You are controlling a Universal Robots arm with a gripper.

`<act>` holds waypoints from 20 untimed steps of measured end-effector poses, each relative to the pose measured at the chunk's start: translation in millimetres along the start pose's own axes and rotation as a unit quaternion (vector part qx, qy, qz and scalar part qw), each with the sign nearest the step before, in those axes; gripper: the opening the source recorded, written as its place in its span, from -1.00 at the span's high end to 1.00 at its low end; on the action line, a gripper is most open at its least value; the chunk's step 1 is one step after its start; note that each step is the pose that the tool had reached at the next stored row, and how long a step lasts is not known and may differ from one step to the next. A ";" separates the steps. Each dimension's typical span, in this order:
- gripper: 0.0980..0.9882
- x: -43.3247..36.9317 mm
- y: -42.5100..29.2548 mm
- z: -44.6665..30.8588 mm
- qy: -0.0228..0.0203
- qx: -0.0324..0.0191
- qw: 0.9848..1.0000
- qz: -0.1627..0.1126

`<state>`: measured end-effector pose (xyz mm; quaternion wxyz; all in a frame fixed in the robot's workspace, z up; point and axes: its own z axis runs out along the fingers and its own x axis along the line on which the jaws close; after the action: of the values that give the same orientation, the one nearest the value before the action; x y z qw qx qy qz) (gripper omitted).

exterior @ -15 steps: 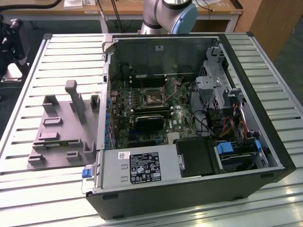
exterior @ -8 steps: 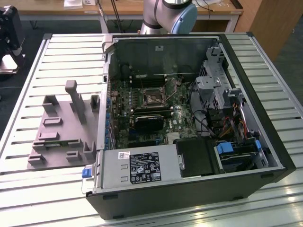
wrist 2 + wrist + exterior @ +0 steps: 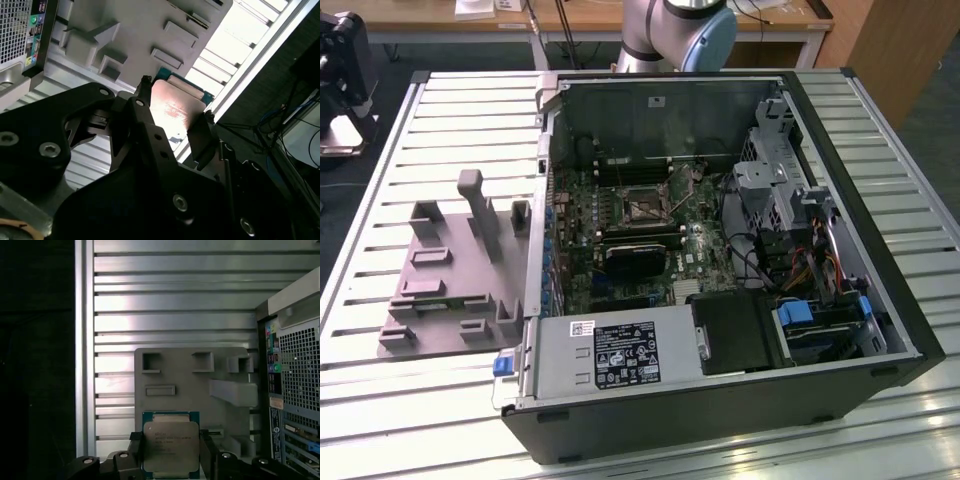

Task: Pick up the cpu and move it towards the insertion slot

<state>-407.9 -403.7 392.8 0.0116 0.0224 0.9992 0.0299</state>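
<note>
The cpu (image 3: 171, 446), a flat square chip with a silvery top and a green rim, sits between my two black fingers (image 3: 135, 452) in the first wrist view. My gripper (image 3: 171, 456) is shut on the cpu and holds it well above the grey fixture plate (image 3: 190, 382). In the second wrist view the cpu (image 3: 175, 107) shows from beneath, with the gripper (image 3: 175, 116) clamped on its two sides. In the exterior view, the insertion slot (image 3: 640, 207), a square socket with a shiny frame, lies on the motherboard inside the open computer case (image 3: 880, 300).
The grey fixture plate (image 3: 450, 290) with raised blocks lies on the slatted table (image 3: 380, 400), at the case's side on the exterior view's left. A black heatsink (image 3: 632, 258) and cables (image 3: 750, 260) crowd the board. The arm's base (image 3: 675, 30) stands behind the case.
</note>
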 end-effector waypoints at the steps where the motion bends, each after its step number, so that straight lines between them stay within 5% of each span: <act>1: 0.01 -2.4 0.1 0.0 0.000 0.000 1.000 0.000; 20: 0.01 -71.0 3.2 1.8 0.001 0.000 1.000 0.000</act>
<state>-336.8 -403.7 392.8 0.0103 0.0225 0.9992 0.0299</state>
